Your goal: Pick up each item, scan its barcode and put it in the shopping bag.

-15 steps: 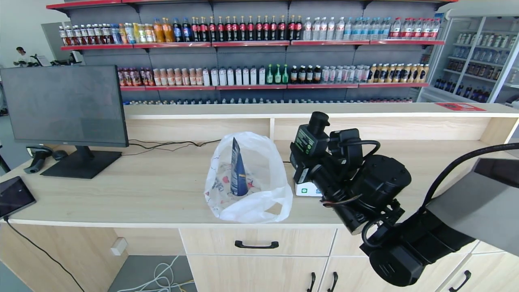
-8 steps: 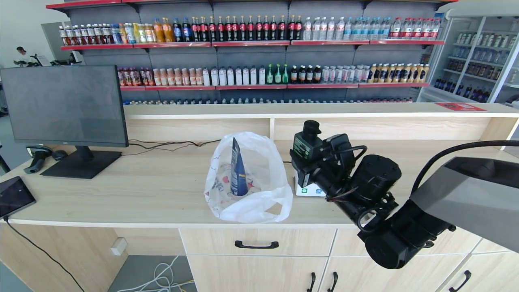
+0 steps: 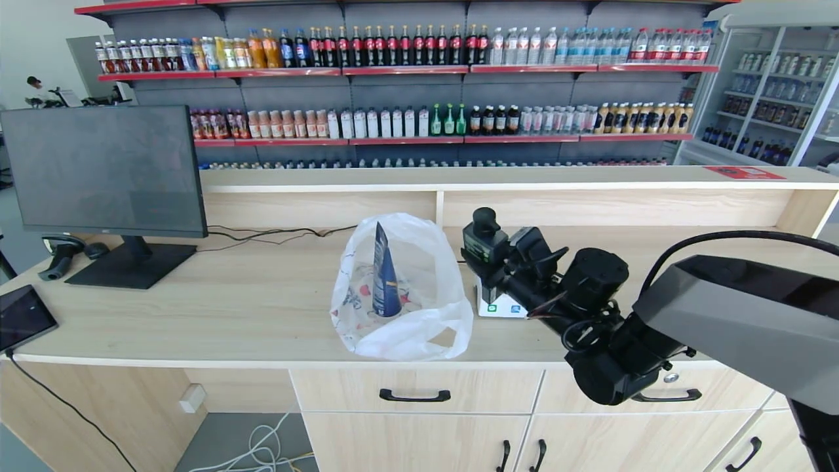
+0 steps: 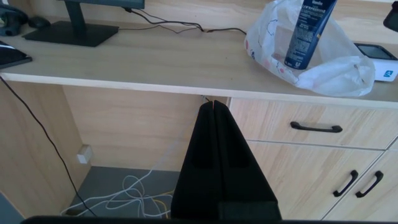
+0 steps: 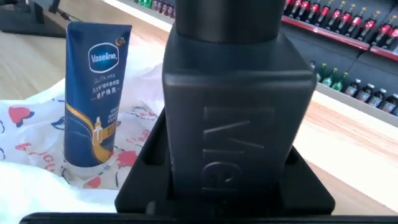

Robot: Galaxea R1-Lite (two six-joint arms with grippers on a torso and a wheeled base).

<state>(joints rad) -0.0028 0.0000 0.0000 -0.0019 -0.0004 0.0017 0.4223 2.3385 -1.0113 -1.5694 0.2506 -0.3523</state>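
A white plastic shopping bag [image 3: 426, 295] stands open on the wooden counter [image 3: 249, 301] with a blue tube [image 3: 384, 275] upright inside it. My right gripper [image 3: 508, 259] is shut on a dark bottle [image 3: 482, 244] with a black cap. It holds the bottle just right of the bag, above a small white scanner box [image 3: 501, 306]. In the right wrist view the dark bottle [image 5: 236, 106] sits in the gripper [image 5: 224, 180], with the blue tube [image 5: 96, 93] and the bag [image 5: 31, 130] beyond it. My left gripper [image 4: 214, 109] is shut and empty, below the counter's front edge.
A monitor [image 3: 105, 170] stands at the counter's left, with a handheld scanner [image 3: 59, 259] and a tablet [image 3: 19, 316] beside it. Cables [image 3: 275, 233] run along the back. A raised ledge [image 3: 498, 178] borders the counter's far side. Drawers [image 3: 414, 393] lie under the front edge.
My right arm has come down and slightly left with the dark bottle, bringing it closer to the white scanner box. The bag and tube have stayed put.
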